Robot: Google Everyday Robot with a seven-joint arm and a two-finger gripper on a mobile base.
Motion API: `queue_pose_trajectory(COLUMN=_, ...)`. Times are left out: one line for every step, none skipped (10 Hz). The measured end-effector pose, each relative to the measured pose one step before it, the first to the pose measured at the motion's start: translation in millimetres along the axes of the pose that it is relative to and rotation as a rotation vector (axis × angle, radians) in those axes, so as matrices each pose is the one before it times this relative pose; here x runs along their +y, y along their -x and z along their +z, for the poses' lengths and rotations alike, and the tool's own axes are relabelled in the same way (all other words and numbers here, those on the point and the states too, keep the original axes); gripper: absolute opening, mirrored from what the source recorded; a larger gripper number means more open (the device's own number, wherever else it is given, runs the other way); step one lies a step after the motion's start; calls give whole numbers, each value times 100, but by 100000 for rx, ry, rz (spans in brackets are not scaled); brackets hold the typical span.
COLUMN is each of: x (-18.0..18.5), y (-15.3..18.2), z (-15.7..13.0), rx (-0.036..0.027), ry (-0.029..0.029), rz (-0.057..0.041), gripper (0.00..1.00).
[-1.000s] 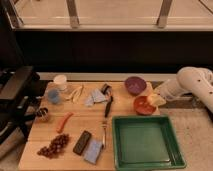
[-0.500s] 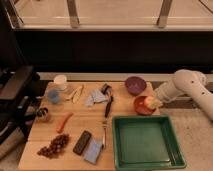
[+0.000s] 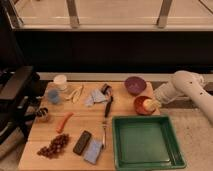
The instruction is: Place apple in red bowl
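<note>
The red bowl (image 3: 140, 106) sits on the wooden table at the right, just in front of the purple bowl (image 3: 135, 85). The apple (image 3: 148, 104), yellow-orange, is at the bowl's right side, resting inside it. My gripper (image 3: 152, 104) comes in from the right on the white arm and is part open at the apple, right over the red bowl's right rim.
A green tray (image 3: 167, 154) lies just in front of the red bowl. To the left are a grey cloth (image 3: 95, 97), black brush (image 3: 107, 104), fork (image 3: 104, 134), banana (image 3: 76, 92), white cup (image 3: 60, 81), blue cup (image 3: 54, 96), carrot (image 3: 64, 121), grapes (image 3: 54, 146) and packets.
My gripper has moved down and a little left and opened, letting go of the apple in the red bowl. Nothing else on the table has moved.
</note>
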Motion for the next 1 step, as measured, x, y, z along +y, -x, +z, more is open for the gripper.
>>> queue_pose_trajectory(x=5, y=9, z=13, rx=1, ry=24, rz=-20, gripper=72)
